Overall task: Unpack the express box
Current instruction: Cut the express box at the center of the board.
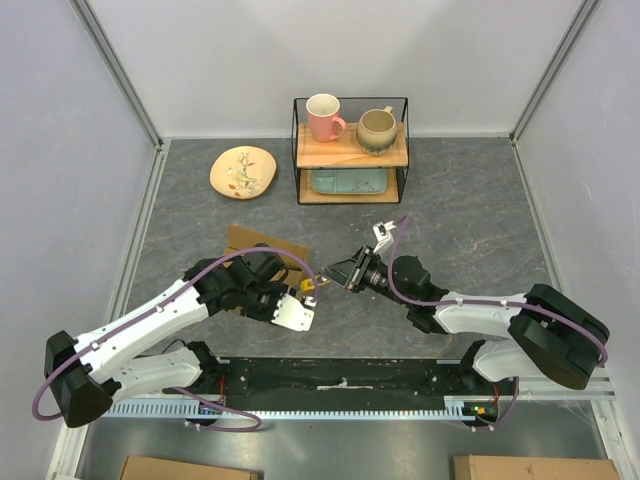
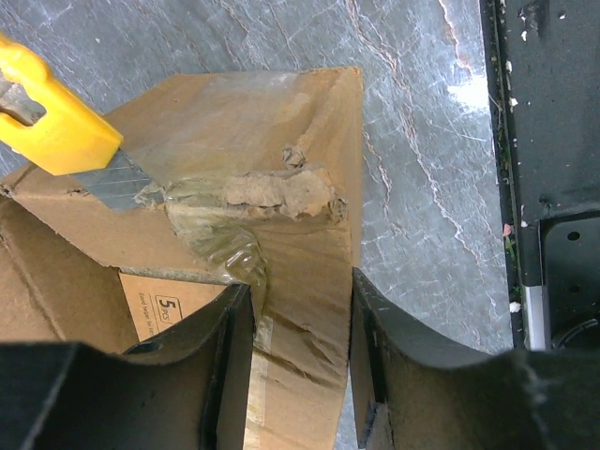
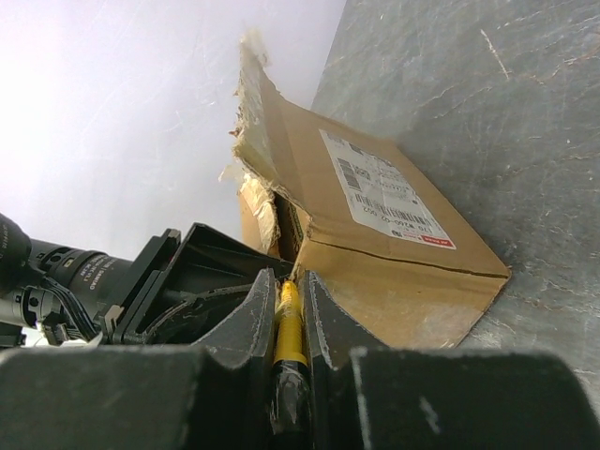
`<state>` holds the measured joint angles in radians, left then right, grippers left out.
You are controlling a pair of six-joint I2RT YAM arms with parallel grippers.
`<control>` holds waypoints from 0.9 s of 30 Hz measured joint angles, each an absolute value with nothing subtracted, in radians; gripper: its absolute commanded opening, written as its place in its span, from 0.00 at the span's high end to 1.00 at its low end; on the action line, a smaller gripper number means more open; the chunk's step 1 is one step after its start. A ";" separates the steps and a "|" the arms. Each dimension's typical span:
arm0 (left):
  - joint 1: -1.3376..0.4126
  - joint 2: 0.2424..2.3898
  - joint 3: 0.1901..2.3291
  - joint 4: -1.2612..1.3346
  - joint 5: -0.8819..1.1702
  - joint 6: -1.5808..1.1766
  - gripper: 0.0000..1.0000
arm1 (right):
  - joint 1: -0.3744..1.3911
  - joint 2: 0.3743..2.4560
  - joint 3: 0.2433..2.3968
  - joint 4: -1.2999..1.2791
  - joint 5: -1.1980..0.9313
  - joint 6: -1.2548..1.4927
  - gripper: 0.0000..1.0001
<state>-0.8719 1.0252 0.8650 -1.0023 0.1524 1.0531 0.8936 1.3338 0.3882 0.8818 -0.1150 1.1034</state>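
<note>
While the express box (image 1: 252, 242) is sitting on the grey counter (image 1: 450, 200) left of centre, just ahead of the left arm, the left end effector (image 2: 300, 286) is clamping the carton's near wall between its fingers. The right end effector (image 3: 291, 277) is grasping a yellow utility knife (image 2: 56, 131), whose blade is touching the torn clear tape on the top seam. The white label (image 3: 384, 192) is facing the right arm.

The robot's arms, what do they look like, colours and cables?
The left arm and right arm both have white shells, black joints and a purple cable looping alongside. The left gripper and right gripper are black, with thick wedge-shaped fingers.
</note>
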 measured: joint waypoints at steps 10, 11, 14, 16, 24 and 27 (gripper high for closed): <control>-0.879 1.009 0.852 -0.994 0.131 1.054 0.64 | 0.879 1.321 0.411 0.811 -0.176 1.113 1.00; -0.880 1.007 0.850 -0.994 0.131 1.054 0.65 | 0.877 1.323 0.411 0.813 -0.186 1.118 1.00; -0.883 1.005 0.848 -0.996 0.129 1.055 0.65 | 0.873 1.340 0.402 0.838 -0.201 1.151 1.00; -0.883 1.005 0.848 -0.997 0.130 1.055 0.65 | 0.870 1.359 0.392 0.870 -0.210 1.180 1.00; -0.881 1.000 0.848 -1.042 0.112 1.054 0.65 | 0.864 1.528 0.405 1.054 -0.268 1.282 1.00; -0.879 0.999 0.849 -1.062 0.101 1.054 0.65 | 0.864 1.578 0.426 1.089 -0.294 1.306 1.00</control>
